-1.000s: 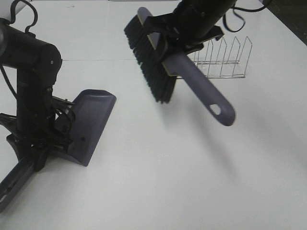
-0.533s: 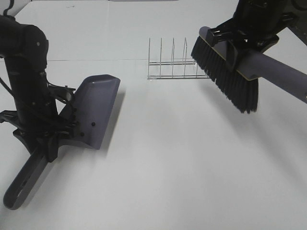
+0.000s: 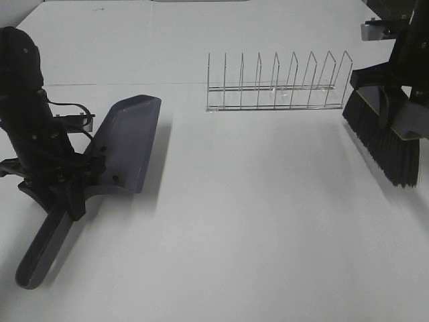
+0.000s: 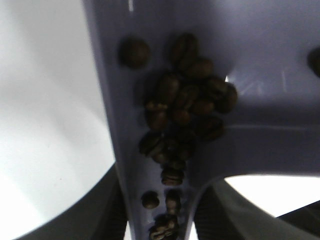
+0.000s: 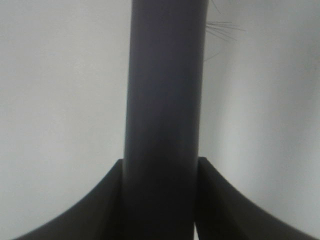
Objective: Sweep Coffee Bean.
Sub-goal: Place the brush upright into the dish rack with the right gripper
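Observation:
My left gripper (image 3: 64,184) is shut on the handle of the grey dustpan (image 3: 127,144) at the left of the table, pan tilted up. In the left wrist view the dustpan (image 4: 280,65) holds a heap of dark coffee beans (image 4: 182,107) that runs down toward its handle. My right gripper (image 3: 395,100) at the far right is shut on the grey brush, with its black bristles (image 3: 383,142) pointing down just above the table. The brush handle (image 5: 165,100) fills the right wrist view between the fingers. No beans show on the table in the exterior view.
A clear wire dish rack (image 3: 278,87) stands at the back middle of the white table (image 3: 255,221), between the two arms. The dustpan's handle end (image 3: 37,258) reaches toward the front left edge.
The right arm has carried the brush from the table's middle to the far right, uncovering the rack. The left arm has shifted a little and tilted the dustpan's pan further up.

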`<move>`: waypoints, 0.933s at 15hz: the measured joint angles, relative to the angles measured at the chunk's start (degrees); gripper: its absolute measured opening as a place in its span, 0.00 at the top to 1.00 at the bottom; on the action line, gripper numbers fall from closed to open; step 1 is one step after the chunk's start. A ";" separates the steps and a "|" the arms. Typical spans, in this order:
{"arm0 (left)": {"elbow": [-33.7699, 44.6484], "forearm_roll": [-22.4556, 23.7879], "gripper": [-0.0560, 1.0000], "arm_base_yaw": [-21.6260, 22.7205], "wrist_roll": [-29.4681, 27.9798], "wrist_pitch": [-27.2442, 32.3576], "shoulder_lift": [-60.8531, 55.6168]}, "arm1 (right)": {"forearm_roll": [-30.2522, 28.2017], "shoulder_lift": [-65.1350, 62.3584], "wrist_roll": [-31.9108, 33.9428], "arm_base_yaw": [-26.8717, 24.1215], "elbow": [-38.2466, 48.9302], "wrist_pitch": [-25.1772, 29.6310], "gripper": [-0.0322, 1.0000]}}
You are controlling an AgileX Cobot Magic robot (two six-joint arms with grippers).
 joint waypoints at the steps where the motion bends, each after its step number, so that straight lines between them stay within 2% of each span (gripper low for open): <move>1: 0.00 0.00 0.65 0.00 0.00 0.00 0.00 | 0.00 0.92 0.11 -0.34 -0.52 0.00 0.70; 9: 0.00 0.00 0.65 0.00 0.00 0.00 0.00 | -0.97 14.38 0.23 -0.74 -18.11 -0.06 0.70; 12: 0.00 0.00 0.65 0.00 0.00 0.00 0.00 | -0.52 19.19 0.17 -0.63 -24.81 1.95 0.70; 14: 0.00 0.00 0.65 0.00 0.00 0.00 0.00 | -0.40 23.78 0.17 -0.57 -33.80 1.38 0.70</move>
